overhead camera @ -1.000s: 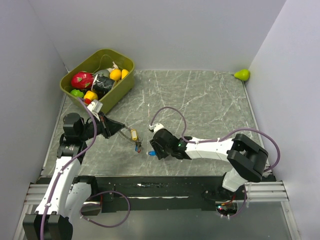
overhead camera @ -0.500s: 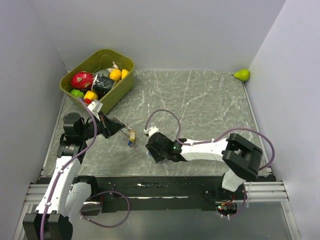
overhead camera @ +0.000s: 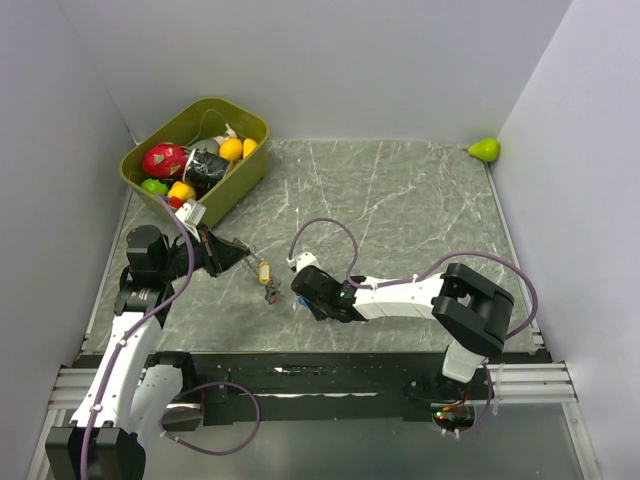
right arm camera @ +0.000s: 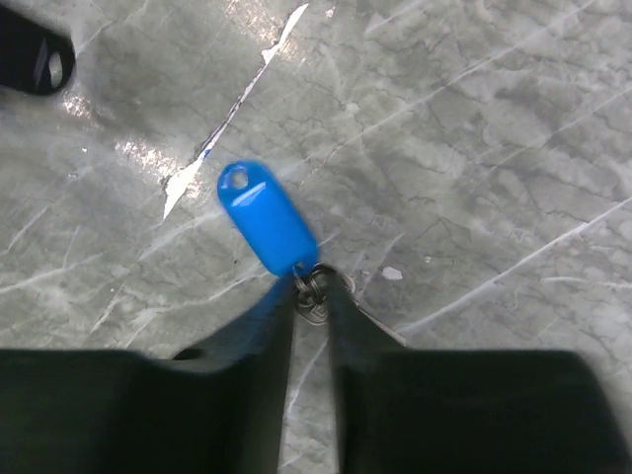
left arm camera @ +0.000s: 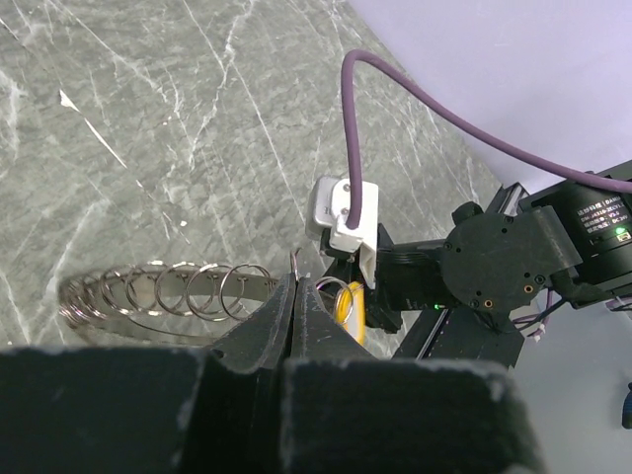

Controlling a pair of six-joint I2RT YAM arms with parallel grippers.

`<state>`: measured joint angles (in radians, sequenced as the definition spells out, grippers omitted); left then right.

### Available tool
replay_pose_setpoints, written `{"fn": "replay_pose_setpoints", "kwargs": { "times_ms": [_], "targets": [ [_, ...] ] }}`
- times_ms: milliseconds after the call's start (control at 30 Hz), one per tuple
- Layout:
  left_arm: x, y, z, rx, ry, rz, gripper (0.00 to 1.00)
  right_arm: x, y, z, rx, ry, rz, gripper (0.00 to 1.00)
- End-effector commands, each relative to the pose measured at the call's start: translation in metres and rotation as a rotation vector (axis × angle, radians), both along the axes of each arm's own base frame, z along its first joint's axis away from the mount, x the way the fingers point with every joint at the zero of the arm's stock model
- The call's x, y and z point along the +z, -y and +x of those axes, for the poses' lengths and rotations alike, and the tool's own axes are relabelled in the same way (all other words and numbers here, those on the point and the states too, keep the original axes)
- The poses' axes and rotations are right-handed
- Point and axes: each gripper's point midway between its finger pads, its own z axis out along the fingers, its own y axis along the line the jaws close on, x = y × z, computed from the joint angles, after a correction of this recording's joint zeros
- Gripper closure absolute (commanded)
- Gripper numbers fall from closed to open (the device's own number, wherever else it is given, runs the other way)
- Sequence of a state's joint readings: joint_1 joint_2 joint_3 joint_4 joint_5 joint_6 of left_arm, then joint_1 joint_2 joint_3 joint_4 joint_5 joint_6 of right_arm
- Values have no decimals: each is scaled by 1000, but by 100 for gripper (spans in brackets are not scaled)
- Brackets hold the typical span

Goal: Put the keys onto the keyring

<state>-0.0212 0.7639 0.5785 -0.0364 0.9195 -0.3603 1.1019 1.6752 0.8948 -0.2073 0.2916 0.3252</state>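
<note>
One blue key [right arm camera: 267, 229] right-wrist view, keyring [left arm camera: 163, 296] left-wrist view

You find the bin [overhead camera: 232, 196] at the far left of the table [overhead camera: 420, 210], with toys [overhead camera: 190, 165] in it, and the pear [overhead camera: 485, 149] in the far right corner. Near the front edge, the left gripper [overhead camera: 243, 259] sits left of the right gripper [overhead camera: 303, 300], with the keyring [left arm camera: 158, 296] at its tip. A loose key [right arm camera: 267, 217] lies on the table, its ring end between the right gripper's fingers [right arm camera: 265, 326].
</note>
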Motion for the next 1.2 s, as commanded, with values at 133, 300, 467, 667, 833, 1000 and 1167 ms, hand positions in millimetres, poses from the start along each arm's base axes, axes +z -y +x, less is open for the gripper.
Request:
{"fn": "replay_pose_setpoints", "kwargs": {
  "times_ms": [133, 300, 467, 667, 833, 1000, 1167],
  "targets": [
    [29, 2, -1, -27, 97, 4, 99, 21, -7, 0, 8, 29, 61, 97],
    [31, 3, -1, -29, 106, 5, 99, 42, -9, -3, 51, 58, 128, 99],
    [32, 3, -4, -36, 118, 3, 99, 65, -5, -6, 116, 109, 169, 100],
    [34, 7, -10, -70, 133, -1, 99, 104, 2, -12, 221, 191, 236, 100],
    [36, 16, -21, -134, 157, 3, 99, 143, 1, -33, 388, 260, 368, 100],
    [40, 33, -42, -251, 232, 8, 99, 177, 4, -56, 542, 290, 498, 100],
    [47, 50, -76, -406, 341, -15, 99, 220, 13, -78, 656, 371, 640, 100]
  ]
}}
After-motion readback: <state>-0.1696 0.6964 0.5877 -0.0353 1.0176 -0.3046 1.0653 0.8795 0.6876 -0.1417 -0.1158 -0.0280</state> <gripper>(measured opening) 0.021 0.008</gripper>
